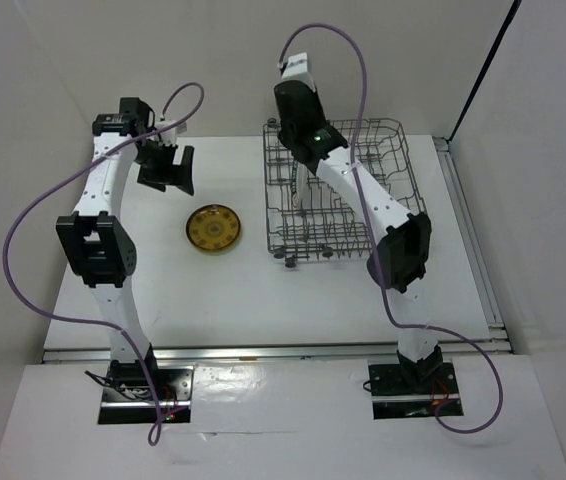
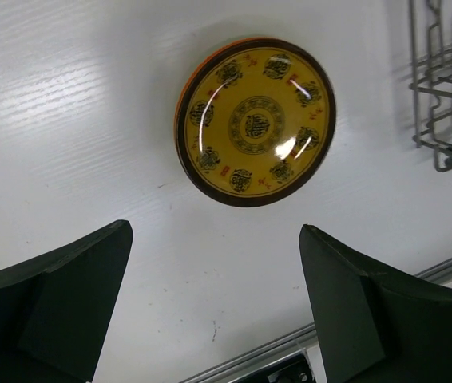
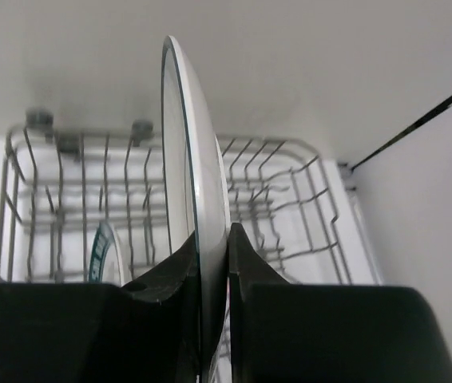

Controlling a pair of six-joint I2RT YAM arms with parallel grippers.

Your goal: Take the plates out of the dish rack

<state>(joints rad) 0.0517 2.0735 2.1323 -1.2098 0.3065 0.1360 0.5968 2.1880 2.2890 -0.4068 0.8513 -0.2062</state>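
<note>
No text, brand, number or sign can be read in any view. The golden-brown patterned plate [image 2: 255, 121] lying on the tabletop [image 2: 66, 120] bears a central medallion, a ring of dark ornamental emblems and small red marks between them. These resemble stylised characters, but none is legible.

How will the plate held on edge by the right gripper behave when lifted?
The plate looks stiff and glossy, so it may slip. The right gripper pinches only its rim, so it could swing. It is likely breakable if dropped.
</note>
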